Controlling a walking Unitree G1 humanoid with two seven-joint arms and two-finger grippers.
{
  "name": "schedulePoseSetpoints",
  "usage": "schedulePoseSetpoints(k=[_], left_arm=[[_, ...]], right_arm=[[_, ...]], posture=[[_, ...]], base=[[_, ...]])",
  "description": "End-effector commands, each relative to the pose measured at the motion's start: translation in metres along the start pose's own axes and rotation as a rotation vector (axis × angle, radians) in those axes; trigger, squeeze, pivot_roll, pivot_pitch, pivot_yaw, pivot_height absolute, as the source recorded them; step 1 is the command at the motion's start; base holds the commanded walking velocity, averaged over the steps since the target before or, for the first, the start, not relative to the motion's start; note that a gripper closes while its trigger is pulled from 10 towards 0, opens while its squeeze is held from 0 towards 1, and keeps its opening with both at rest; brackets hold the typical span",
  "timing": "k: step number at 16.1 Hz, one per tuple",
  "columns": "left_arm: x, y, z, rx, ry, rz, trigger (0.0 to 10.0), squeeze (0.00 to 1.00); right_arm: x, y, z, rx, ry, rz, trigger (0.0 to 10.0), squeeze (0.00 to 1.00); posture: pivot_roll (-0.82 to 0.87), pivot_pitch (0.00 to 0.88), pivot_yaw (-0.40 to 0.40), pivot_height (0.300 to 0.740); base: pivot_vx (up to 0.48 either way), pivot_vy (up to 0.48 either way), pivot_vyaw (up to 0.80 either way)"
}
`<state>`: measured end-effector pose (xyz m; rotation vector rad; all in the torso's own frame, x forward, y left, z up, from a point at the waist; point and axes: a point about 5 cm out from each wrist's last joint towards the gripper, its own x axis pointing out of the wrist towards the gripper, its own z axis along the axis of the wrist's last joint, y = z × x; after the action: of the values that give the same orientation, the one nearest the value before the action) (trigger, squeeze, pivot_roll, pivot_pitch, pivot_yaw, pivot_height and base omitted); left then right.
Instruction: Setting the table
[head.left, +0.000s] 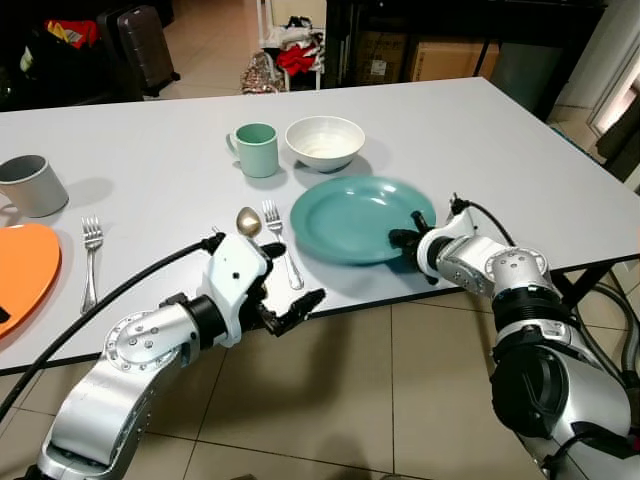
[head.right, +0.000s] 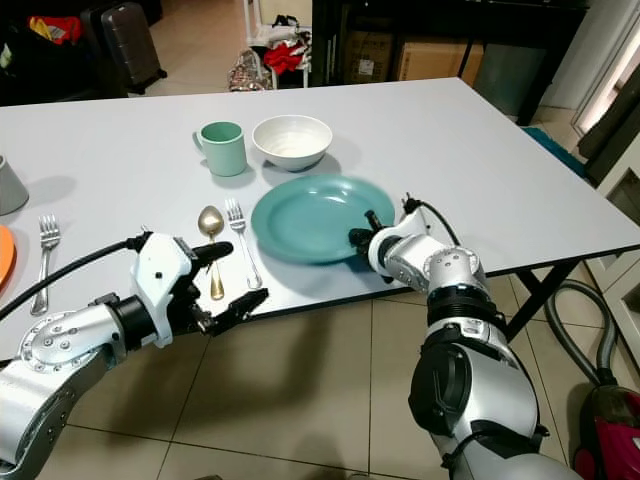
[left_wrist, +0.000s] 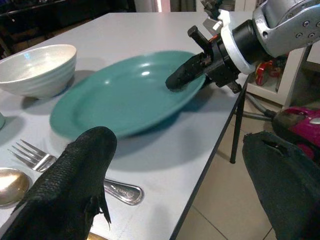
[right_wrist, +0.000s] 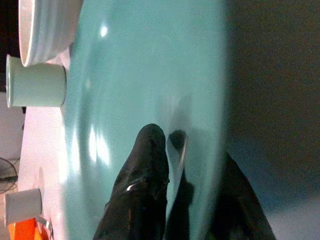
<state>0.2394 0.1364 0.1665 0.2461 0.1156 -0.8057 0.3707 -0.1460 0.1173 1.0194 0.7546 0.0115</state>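
Note:
A teal plate (head.left: 350, 215) is held tilted up off the white table (head.left: 520, 150) near its front edge. My right gripper (head.left: 405, 240) is shut on the plate's near right rim, with one finger (right_wrist: 142, 185) on top and the other underneath. To the plate's left lie a fork (head.left: 281, 250) and a gold spoon (head.left: 248, 222). My left gripper (head.left: 288, 280) hangs open at the table's front edge just past the fork's handle, and nothing is between its fingers (left_wrist: 75, 185).
A green mug (head.left: 257, 150) and a white bowl (head.left: 324, 142) stand behind the plate. At the far left are a grey mug (head.left: 30, 185), an orange plate (head.left: 20, 270) and a second fork (head.left: 91, 262). A red vacuum cleaner (head.right: 610, 440) sits on the floor on the right.

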Motion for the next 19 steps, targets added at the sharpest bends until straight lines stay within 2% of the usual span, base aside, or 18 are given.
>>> schedulePoseSetpoints(k=[1, 8, 13, 15, 17, 18, 19], left_arm=[[0.0, 0.0, 0.004, 0.02, -0.002, -0.01, 10.0, 0.06], [0.004, 0.003, 0.005, 0.028, -0.011, -0.01, 10.0, 0.06], [0.006, 0.003, 0.005, 0.03, -0.015, -0.013, 10.0, 0.07], [0.006, 0.003, 0.004, 0.031, -0.017, -0.014, 10.0, 0.06], [0.002, 0.004, 0.004, 0.029, -0.02, 0.004, 10.0, 0.07], [0.0, 0.005, 0.004, 0.02, -0.025, 0.02, 10.0, 0.06], [-0.002, 0.005, 0.004, 0.011, -0.031, 0.035, 10.0, 0.06]], right_arm=[[-0.002, 0.01, 0.006, -0.019, -0.003, 0.024, 10.0, 1.0], [-0.011, 0.007, 0.023, -0.09, -0.021, -0.003, 10.0, 1.0], [-0.021, -0.009, 0.037, -0.119, -0.049, -0.056, 10.0, 1.0], [-0.034, -0.019, 0.045, -0.122, -0.05, -0.062, 10.0, 1.0], [-0.057, -0.024, 0.054, -0.145, -0.061, -0.047, 10.0, 1.0], [-0.071, -0.027, 0.057, -0.206, -0.089, -0.055, 10.0, 1.0], [-0.083, -0.03, 0.058, -0.275, -0.124, -0.072, 10.0, 0.89]], posture=[[0.0, 0.034, -0.003, 0.74], [-0.01, 0.017, 0.002, 0.74], [-0.02, 0.002, 0.004, 0.74], [-0.02, 0.0, 0.003, 0.74], [-0.02, 0.0, -0.008, 0.74], [-0.03, 0.0, -0.005, 0.74], [-0.04, 0.0, 0.002, 0.74]], base=[[0.0, 0.0, 0.0], [0.0, 0.0, 0.0], [0.0, 0.0, 0.0], [0.0, 0.0, 0.0], [0.0, 0.0, 0.0], [0.0, 0.0, 0.0], [0.0, 0.0, 0.0]])
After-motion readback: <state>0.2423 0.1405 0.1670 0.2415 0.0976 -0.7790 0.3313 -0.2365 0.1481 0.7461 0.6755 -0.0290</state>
